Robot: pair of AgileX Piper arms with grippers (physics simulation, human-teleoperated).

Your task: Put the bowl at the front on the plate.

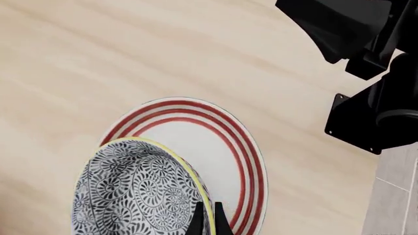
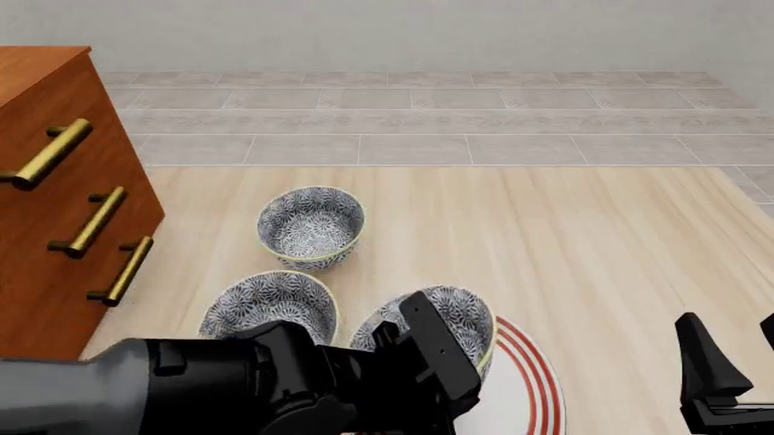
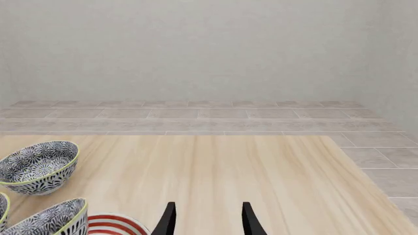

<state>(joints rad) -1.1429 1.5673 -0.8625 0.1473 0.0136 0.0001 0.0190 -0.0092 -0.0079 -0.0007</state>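
My left gripper is shut on the yellow-green rim of the patterned bowl, one finger inside and one outside. In the front view this bowl hangs tilted over the left part of the white plate with red rings, just ahead of my left arm. I cannot tell whether the bowl touches the plate. My right gripper stands open and holds nothing, to the right of the plate. It shows at the front view's lower right corner.
Two more patterned bowls stand on the wooden table, one at the back and one at the left. A brown drawer cabinet with brass handles stands at the table's left. The table edge runs along the right, with tiled floor beyond.
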